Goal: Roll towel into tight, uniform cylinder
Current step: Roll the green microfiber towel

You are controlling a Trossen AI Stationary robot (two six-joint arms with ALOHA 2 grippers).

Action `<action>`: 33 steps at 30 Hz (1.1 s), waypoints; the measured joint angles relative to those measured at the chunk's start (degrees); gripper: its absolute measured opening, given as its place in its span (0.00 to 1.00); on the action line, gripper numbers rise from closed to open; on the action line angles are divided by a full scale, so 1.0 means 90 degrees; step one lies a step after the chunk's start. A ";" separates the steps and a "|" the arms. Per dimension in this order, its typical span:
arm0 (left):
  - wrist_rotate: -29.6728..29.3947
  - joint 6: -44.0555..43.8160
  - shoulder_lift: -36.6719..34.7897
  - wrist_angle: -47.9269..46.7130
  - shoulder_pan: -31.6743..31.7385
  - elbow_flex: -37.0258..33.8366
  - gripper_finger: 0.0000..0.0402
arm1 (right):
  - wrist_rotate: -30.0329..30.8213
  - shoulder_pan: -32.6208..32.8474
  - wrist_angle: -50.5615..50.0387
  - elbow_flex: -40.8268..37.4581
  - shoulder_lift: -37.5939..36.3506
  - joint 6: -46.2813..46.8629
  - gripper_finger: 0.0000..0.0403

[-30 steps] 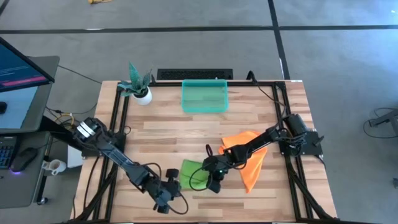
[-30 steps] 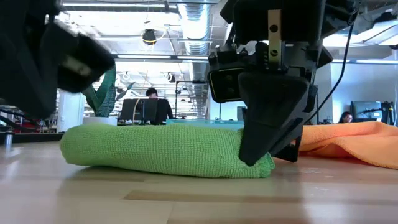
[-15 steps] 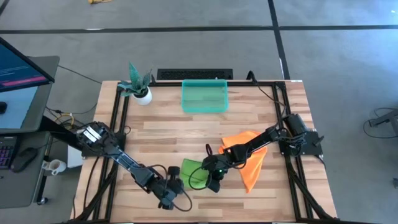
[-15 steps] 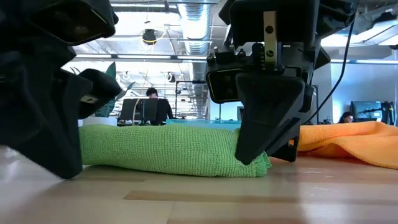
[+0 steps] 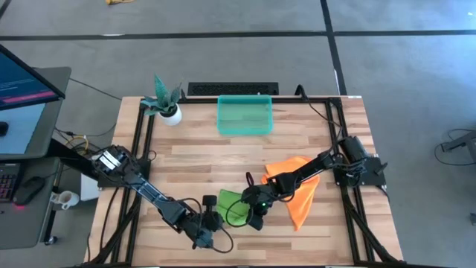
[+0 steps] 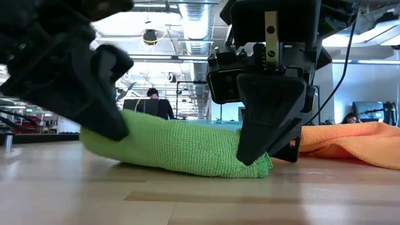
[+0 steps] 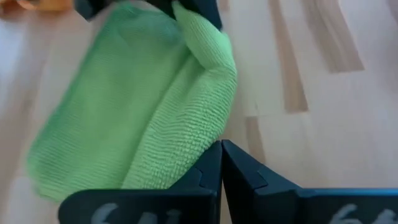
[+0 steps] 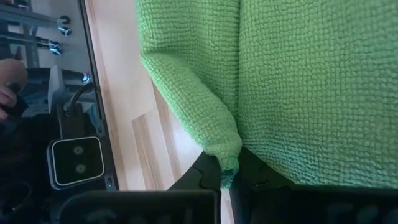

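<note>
A green towel (image 5: 231,207), partly rolled, lies on the wooden table near its front edge; its rolled near edge shows in the low view (image 6: 187,149). My left gripper (image 5: 211,217) is shut at the towel's left end (image 7: 221,155). My right gripper (image 5: 257,217) is shut on the towel's right end (image 8: 227,178). In the low view the left gripper (image 6: 103,112) stands at the picture's left and the right gripper (image 6: 265,128) at its right. My left gripper pushes with its shut fingertips (image 7: 211,163) against the near rolled edge (image 7: 186,163) at the towel's left end, coming low from the table's left. That end (image 6: 100,139) stands slightly off the table. My right gripper pinches the end of the rolled near edge (image 8: 225,155) at the towel's right end between its two fingers. The fingers come from above, slanting down. That end (image 6: 259,165) rests on the table.
An orange towel (image 5: 298,187) lies crumpled just right of the green one, under my right arm. A teal tray (image 5: 244,115) and a small potted plant (image 5: 165,101) stand at the far edge. Bare wood lies between them and the towels.
My left gripper has gone toward the table's right and far side, up to the green towel's left end. It has pushed that end in and raised it a little off the table. The towel's right end has stayed in my right gripper.
</note>
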 joint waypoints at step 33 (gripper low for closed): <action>0.0090 -0.0641 0.0204 -0.0703 0.1106 0.0012 0.00 | 0.0092 0.0015 -0.0015 -0.0001 -0.0002 0.0342 0.15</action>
